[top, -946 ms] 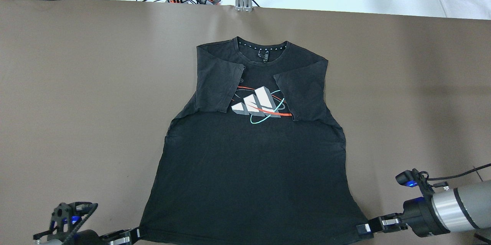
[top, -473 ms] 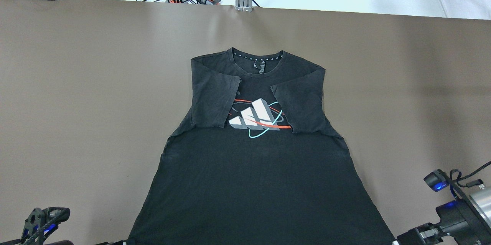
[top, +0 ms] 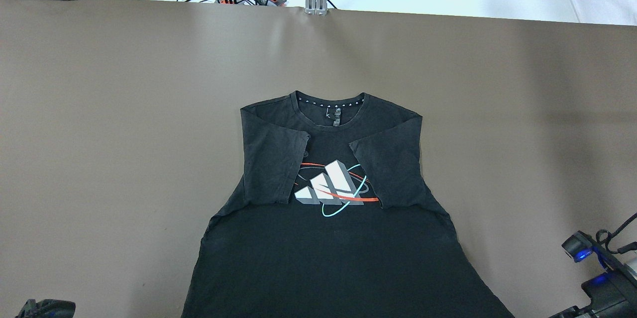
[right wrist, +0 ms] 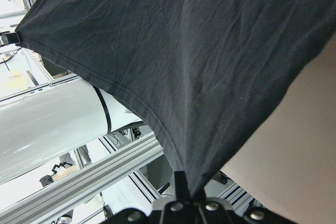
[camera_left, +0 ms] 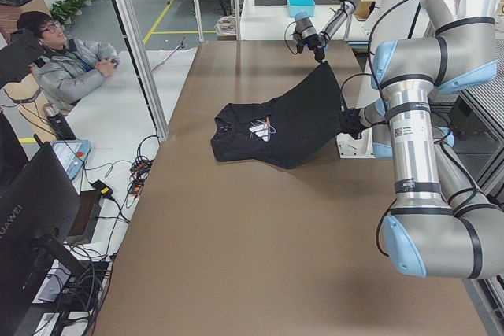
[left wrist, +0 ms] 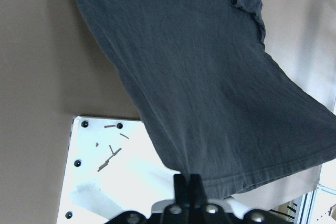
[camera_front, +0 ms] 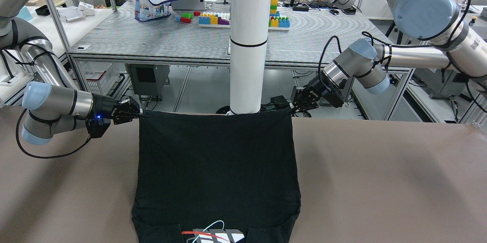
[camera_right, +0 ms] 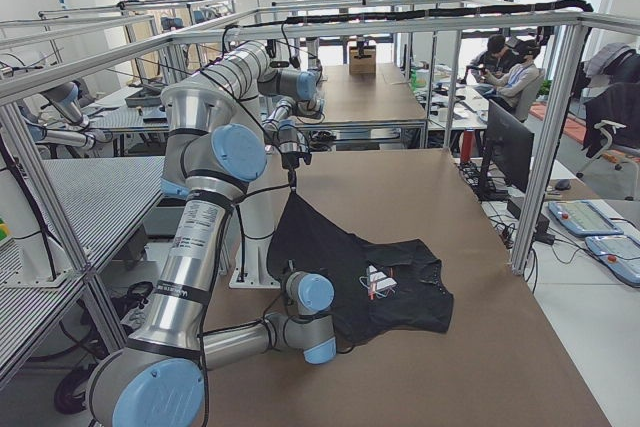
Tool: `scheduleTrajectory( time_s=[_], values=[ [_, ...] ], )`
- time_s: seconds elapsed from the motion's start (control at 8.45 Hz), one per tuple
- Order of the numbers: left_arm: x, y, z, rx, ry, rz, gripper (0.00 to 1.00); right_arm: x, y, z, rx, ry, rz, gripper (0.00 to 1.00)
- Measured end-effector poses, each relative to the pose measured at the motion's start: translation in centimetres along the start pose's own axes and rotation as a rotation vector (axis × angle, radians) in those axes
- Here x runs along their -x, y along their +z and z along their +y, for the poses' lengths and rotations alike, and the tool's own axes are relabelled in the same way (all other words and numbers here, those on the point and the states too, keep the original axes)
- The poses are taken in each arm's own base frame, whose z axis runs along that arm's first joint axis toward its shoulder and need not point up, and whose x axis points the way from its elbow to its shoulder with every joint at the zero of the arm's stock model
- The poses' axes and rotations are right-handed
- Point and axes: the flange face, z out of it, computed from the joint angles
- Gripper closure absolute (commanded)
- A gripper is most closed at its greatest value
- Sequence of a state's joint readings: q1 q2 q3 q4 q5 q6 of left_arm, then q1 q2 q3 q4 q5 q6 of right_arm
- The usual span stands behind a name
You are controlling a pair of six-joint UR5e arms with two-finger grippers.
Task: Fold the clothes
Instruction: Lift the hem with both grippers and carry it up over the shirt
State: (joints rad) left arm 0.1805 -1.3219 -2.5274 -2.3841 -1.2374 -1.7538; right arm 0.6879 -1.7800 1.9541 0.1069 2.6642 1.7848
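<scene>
Our left pincer (camera_front: 293, 107) and right pincer (camera_front: 139, 113) each clamp a near hem corner of the black fabric T-shirt (camera_front: 217, 159); we judge it soft, light, limp.

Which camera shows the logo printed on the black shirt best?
Overhead exterior: the logo on the shirt faces it, large and almost whole. The front-facing view cuts it off at the bottom edge, both side views show it tiny, the left wrist camera catches a corner, the right wrist camera none.

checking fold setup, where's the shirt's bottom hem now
In the front-facing view the hem is stretched in front of the white pillar, its corners pinched by the left hand on the view's right and the right hand on its left.
</scene>
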Motion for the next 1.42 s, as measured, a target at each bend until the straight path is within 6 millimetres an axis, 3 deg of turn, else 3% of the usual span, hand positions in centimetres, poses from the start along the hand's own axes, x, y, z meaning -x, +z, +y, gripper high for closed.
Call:
scheduleTrajectory(
  time_s=[0.24, 0.47, 0.71, 1.06, 1.42],
  values=[
    [-0.6, -0.5, -1.1, -0.038, -0.005, 0.016, 1.0, 0.3, 0.0, -2.5, -0.03, -0.017, -0.013, 1.0],
    [-0.9, -0.3, -2.9, -0.096, -0.008, 0.03, 1.0, -0.3, -1.6, -5.9, -0.11, -0.023, -0.005, 1.0],
    [-0.9, 1.7, -5.5, -0.158, -0.005, 0.041, 1.0, -0.9, -3.2, -9.6, -0.181, -0.038, 0.005, 1.0],
    [-1.5, 4.0, -11.5, -0.199, -0.007, 0.042, 1.0, -1.8, -4.0, -13.8, -0.27, -0.074, 0.035, 1.0],
    [-1.3, 4.1, -18.2, -0.231, -0.009, 0.014, 1.0, 0.0, -3.6, -17.2, -0.358, -0.067, 0.054, 1.0]
  ],
)
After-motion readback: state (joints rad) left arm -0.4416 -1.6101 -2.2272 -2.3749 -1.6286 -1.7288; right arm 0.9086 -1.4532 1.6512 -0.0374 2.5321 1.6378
